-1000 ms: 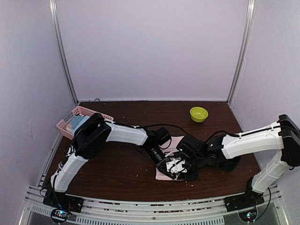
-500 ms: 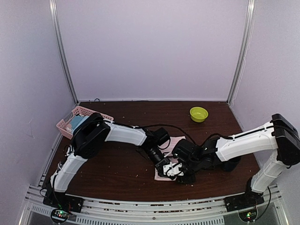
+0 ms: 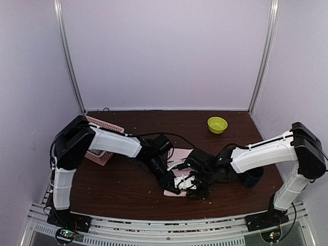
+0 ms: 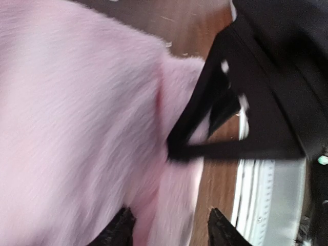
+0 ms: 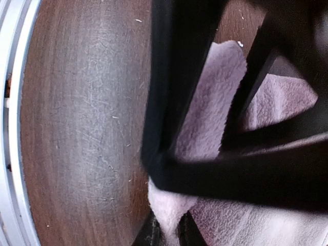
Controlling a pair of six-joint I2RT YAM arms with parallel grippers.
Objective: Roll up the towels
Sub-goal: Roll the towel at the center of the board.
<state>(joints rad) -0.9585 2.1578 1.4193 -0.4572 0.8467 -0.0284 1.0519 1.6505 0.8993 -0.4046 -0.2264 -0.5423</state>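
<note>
Both grippers sit low over the pale pink towel (image 3: 179,154) at the near middle of the table (image 3: 128,197), almost touching each other.

Change over the last second:
- The pair shifts leftward along the towel's near edge. The left arm swings out at the shoulder and covers more of the pink basket (image 3: 108,126).
- Less of the towel shows near the right gripper (image 3: 191,184), and a small near corner shows by the left gripper (image 3: 173,187).

Tool state:
- Right wrist view: the right gripper (image 5: 166,230) is closed to a sliver, with a peak of pink pile (image 5: 215,113) pinched between the tips.
- Left wrist view: the left gripper (image 4: 168,230) has its tips apart. The towel (image 4: 77,128) fills most of the gap, with bare wood showing on one side. It is not clamped; whether it drags the cloth, I cannot tell.
- That frame is blurred, which suggests motion.

Reading: this looks like the start of the roll on the pink towel, with the near edge lifted and worked sideways. No finished roll is visible, and much of the towel lies flat toward the far side. The sage green towel is not seen in any view. A green bowl (image 3: 217,124) sits far right, well apart.

Risk: the fingers are crowded close and the right gripper's pinch is small, so the fold may slip.
</note>
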